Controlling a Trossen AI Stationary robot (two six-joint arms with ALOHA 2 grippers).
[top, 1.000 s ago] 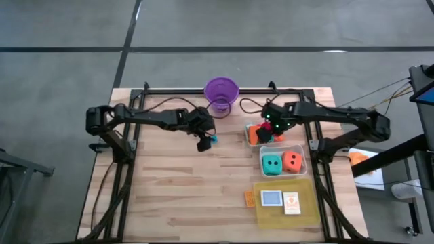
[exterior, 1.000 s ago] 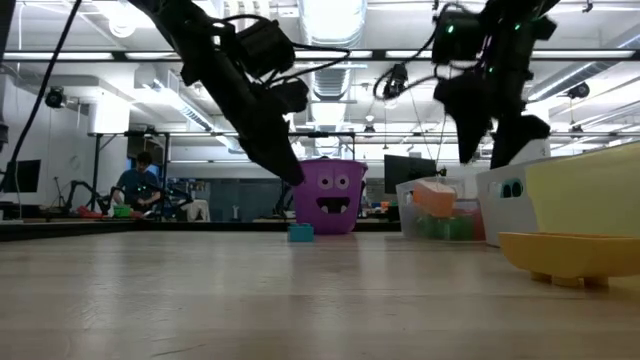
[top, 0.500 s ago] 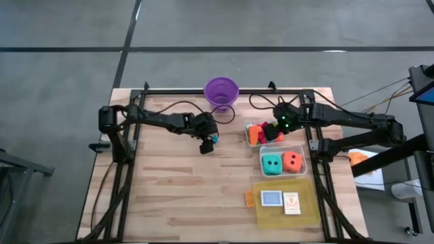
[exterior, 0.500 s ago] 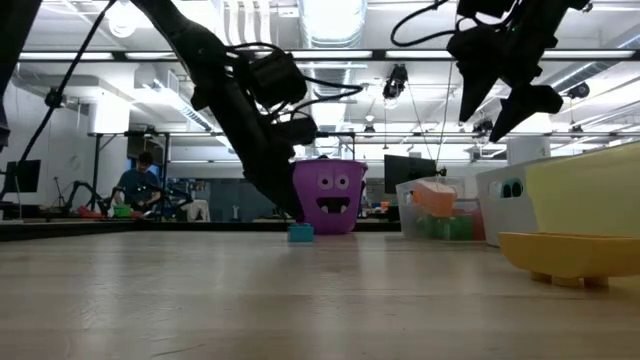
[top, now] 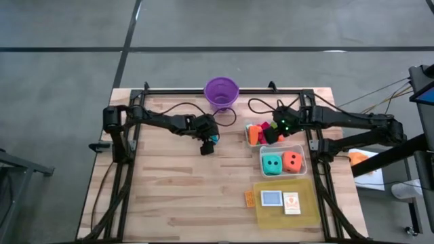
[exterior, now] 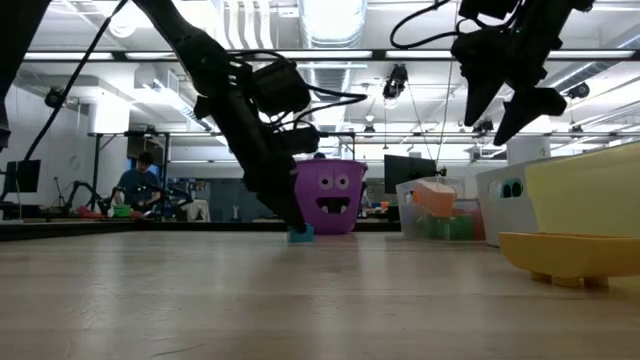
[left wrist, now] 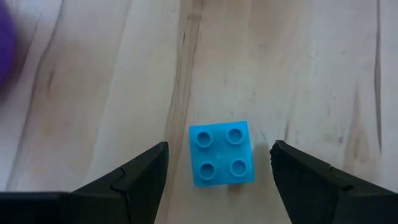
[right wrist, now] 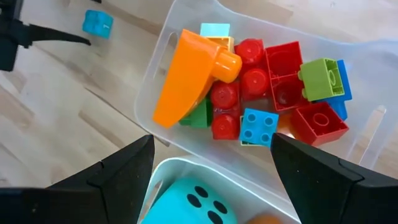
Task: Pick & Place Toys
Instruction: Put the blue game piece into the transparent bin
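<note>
Nearest the front edge of the table (top: pixel 169 203), a yellow tray (top: pixel 308 211) holds two small cards (top: pixel 272 198), and a small orange piece (top: pixel 249 198) lies on the wood just beside its left side. Behind the tray, a clear tub (top: pixel 301 171) contains a teal dotted die (top: pixel 272 163) and an orange dotted die (top: pixel 292 160).

Farther back, a second clear tub (right wrist: pixel 186 140) holds the small toys: an orange wedge (right wrist: pixel 186 78), red blocks (right wrist: pixel 289 78), a green block (right wrist: pixel 322 78) and a blue block (right wrist: pixel 259 126). The right gripper (top: pixel 271 133) hangs above this tub with its fingers spread wide apart and holds nothing.

At the same depth, towards the table centre, a single blue block (left wrist: pixel 221 154) lies flat on the wood, studs up. The left gripper (top: pixel 208 142) is lowered over it, fingers apart, one on each side of the block. In the left wrist view a gap shows between each finger and the block.

At the far edge stands the purple bucket (top: pixel 221 93), upright, behind the blue block. In the low view a person (exterior: pixel 133 183) is visible in the room beyond the table.
</note>
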